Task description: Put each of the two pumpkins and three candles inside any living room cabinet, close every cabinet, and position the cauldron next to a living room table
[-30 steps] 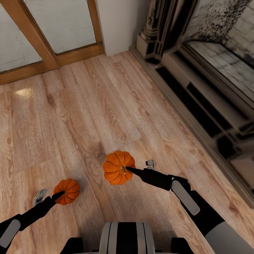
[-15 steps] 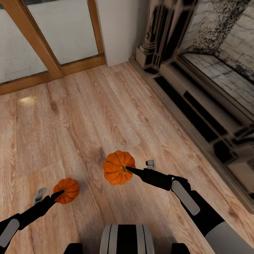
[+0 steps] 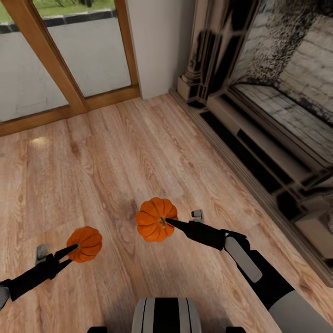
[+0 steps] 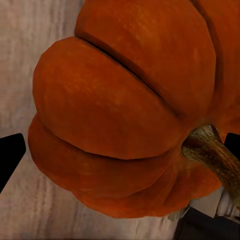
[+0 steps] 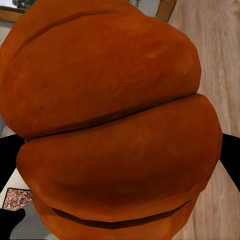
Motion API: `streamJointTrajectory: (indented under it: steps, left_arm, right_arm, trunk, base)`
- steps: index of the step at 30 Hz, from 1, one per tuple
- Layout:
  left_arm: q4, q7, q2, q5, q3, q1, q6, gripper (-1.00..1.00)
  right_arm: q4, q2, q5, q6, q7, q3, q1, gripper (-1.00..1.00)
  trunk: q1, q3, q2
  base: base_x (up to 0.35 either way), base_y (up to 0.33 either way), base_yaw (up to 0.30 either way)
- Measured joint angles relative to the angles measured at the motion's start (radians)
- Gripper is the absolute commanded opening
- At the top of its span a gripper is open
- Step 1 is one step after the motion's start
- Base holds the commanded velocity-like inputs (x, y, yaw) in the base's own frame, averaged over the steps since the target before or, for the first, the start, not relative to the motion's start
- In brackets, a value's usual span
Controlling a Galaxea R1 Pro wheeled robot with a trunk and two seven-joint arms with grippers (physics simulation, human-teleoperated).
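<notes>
Above the wooden floor (image 3: pixel 138 152), each gripper pinches one pumpkin clear of the boards. On the left, the left gripper (image 3: pixel 71 252) clamps the smaller pumpkin (image 3: pixel 84 243); the right gripper (image 3: pixel 169 223) clamps the larger pumpkin (image 3: pixel 155 219) near the middle. Glass doors (image 3: pixel 64 60) stand ahead, a fireplace (image 3: pixel 273 106) to the right.

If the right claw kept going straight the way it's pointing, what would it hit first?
The right gripper already clutches a pumpkin. It points left across bare wooden floor; the way looks free, though depth is unclear.
</notes>
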Motion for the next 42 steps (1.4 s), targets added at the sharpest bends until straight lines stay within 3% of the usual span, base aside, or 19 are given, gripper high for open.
streamJointTrajectory:
  steps: [4, 7, 15, 25, 34, 42]
  left_arm:
    - [0.002, -0.061, 0.025, 0.003, 0.000, 0.000, 0.045, -1.00]
    - [0.002, -0.080, 0.030, -0.001, 0.000, 0.000, 0.096, -1.00]
    - [-0.006, -0.084, 0.052, 0.002, -0.001, 0.000, 0.207, -1.00]
    - [-0.024, -0.084, 0.055, 0.002, -0.011, 0.000, 0.220, -1.00]
    - [-0.024, -0.084, 0.053, -0.002, -0.013, 0.001, 0.218, -1.00]
    - [-0.024, -0.084, 0.053, -0.003, -0.012, 0.000, 0.217, -1.00]
  right_arm:
    - [0.004, 0.000, -0.002, -0.001, -0.002, -0.001, 0.000, -1.00]
    - [0.006, 0.000, -0.004, -0.002, 0.000, 0.000, 0.000, -1.00]
    - [0.008, 0.002, -0.007, -0.004, -0.001, 0.001, 0.000, -1.00]
    - [0.008, 0.001, -0.008, -0.004, -0.027, 0.000, 0.000, -1.00]
    - [0.006, 0.002, -0.005, -0.006, -0.029, -0.002, 0.000, -1.00]
    - [0.008, 0.000, -0.006, -0.008, -0.070, -0.004, 0.000, -1.00]
  trunk:
    - [-0.002, 0.015, 0.001]
    - [-0.003, 0.027, 0.002]
    - [-0.007, 0.058, 0.004]
    - [-0.011, 0.097, 0.006]
    - [-0.015, 0.131, 0.008]
    - [-0.018, 0.162, 0.010]
  base:
    - [0.000, 0.000, 0.000]
    - [0.000, 0.000, 0.000]
    - [0.000, 0.000, 0.000]
    - [-0.030, 0.000, 0.000]
    - [-0.311, 0.000, 0.000]
    - [-0.339, 0.000, -0.103]
